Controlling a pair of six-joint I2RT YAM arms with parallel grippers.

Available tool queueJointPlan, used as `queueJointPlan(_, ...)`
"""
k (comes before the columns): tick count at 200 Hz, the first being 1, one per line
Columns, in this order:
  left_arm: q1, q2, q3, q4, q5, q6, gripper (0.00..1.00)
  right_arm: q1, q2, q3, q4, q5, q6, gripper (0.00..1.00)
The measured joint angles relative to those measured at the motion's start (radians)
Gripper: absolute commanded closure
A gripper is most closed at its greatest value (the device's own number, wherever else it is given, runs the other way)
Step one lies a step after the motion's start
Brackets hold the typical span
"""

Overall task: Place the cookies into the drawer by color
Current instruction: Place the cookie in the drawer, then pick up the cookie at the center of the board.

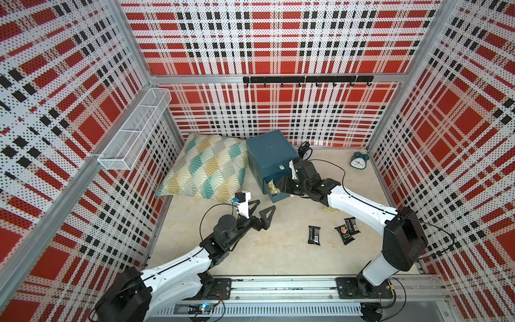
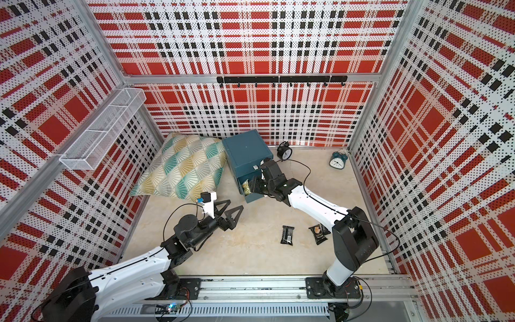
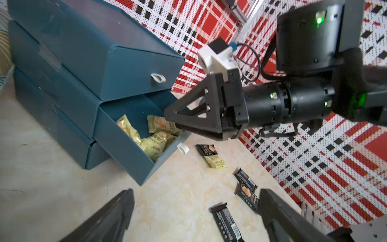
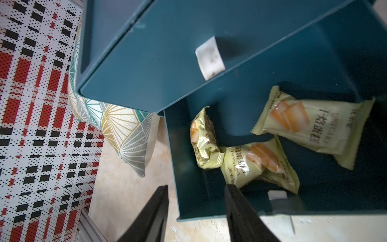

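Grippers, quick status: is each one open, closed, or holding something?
Left gripper: open, holding nothing.
Right gripper: open, holding nothing, over the pulled-out middle drawer.

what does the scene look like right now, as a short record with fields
drawer unit: teal, three stacked, middle drawer pulled out
in open drawer: pale yellow-green packets, no other colour seen
on table: one yellow-green packet, several black packets
right claw: open, empty, over the open drawer
left claw: open, empty, near the pillow
other: black alarm clock, blue alarm clock, wire basket on wall
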Motion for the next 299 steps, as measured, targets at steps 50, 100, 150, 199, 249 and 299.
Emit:
queueJointPlan(50, -0.119, 0.164, 0.098, -0.006, -0.001, 0.058, 0.01, -0.039, -0.186, -0.167, -0.006, 0.045, -0.010, 0.41)
queueJointPlan(100, -0.217, 0.319, 0.184, -0.020, -0.002, 0.104, 0.00, -0.178, -0.351, -0.356, -0.030, 0.065, -0.019, 0.25)
queueJointPlan(150, -0.252, 0.405, 0.231, -0.031, -0.001, 0.129, 0.00, -0.303, -0.428, -0.468, -0.062, 0.077, -0.048, 0.22)
queueJointPlan(199, -0.255, 0.420, 0.244, -0.036, -0.001, 0.135, 0.00, -0.440, -0.414, -0.502, -0.093, 0.106, -0.098, 0.44)
queueJointPlan(249, -0.255, 0.459, 0.270, -0.051, -0.001, 0.142, 0.00, -0.491, -0.280, -0.486, -0.098, 0.120, -0.156, 0.53)
queueJointPlan(299, -0.236, 0.527, 0.313, -0.082, 0.013, 0.134, 0.00, -0.493, -0.141, -0.426, -0.097, 0.140, -0.189, 0.60)
